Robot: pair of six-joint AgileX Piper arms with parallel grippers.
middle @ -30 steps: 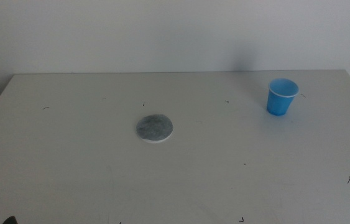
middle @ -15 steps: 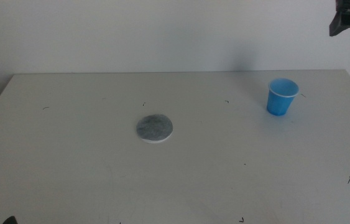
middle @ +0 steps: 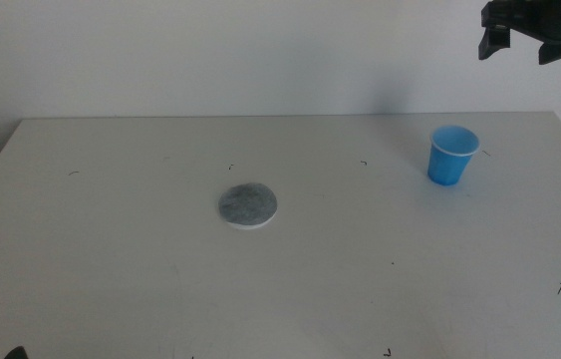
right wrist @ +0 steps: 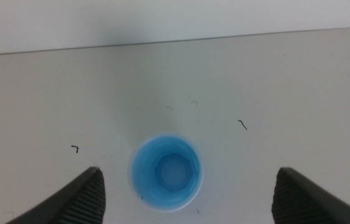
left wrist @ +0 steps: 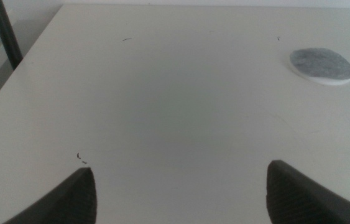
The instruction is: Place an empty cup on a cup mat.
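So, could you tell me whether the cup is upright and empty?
Upright and empty: the cup stands mouth-up on the table, its bare blue bottom visible.

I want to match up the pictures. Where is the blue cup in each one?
Middle view: the cup stands upright at the table's far right, with the right gripper high above it.
Left wrist view: not in it; only the cup mat shows.
Right wrist view: seen from above, cup between the open jaws.
Shared landmark: the white table.

You had blue cup upright, empty, far right on table. Grey round cup mat lay flat mid-table, well apart.
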